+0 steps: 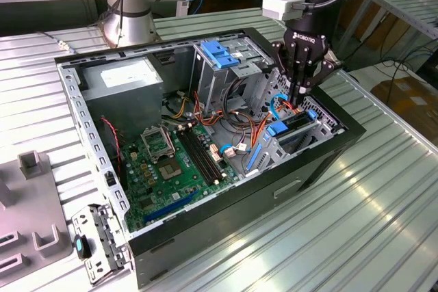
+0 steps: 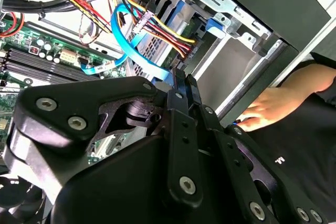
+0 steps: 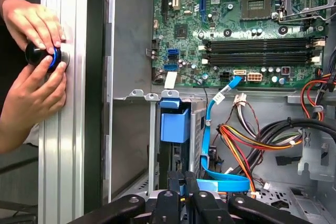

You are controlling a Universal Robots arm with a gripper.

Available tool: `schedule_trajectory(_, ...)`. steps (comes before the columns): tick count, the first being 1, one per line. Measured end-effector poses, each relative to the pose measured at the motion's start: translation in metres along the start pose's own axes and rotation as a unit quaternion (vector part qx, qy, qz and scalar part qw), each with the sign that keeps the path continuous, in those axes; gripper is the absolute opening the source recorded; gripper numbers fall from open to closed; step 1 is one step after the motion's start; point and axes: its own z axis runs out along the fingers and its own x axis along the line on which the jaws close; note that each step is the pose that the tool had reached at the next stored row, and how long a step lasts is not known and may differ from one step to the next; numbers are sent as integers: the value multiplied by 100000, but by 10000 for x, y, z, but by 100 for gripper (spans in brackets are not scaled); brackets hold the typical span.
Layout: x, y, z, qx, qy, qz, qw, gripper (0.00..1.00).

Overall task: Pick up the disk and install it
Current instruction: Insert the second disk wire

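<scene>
Disk already down in the drive bay at the computer case's front end, blue rails showing at the bay's mouth (fully seated or not: cannot tell). Pick-up apparently done, at most a final push left. Gripper pointing straight down into the case just above the disk, jaws nearly closed, most likely on something thin. Motherboard well clear on the case floor.

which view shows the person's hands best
The first wrist view: both hands are seen, fingers closed around a black and blue knob on the ribbed table beside the computer case. The second wrist view shows one hand past the case edge. The exterior view gives nothing clear of them.
</scene>
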Motion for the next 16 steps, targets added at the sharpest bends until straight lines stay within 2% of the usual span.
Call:
schedule_trajectory(10, 1, 0, -1, 4, -49, -6, 100000, 16)
schedule_trajectory(11, 1, 1, -1, 14, -475, -3, 99999, 16)
schedule_trajectory(12, 1, 5, -1, 48, -1232, 11, 99992, 16)
schedule_trajectory(13, 0, 12, -1, 82, -2046, 21, 99979, 16)
schedule_trajectory(16, 2, 22, 1, 166, -4787, 64, 99885, 16)
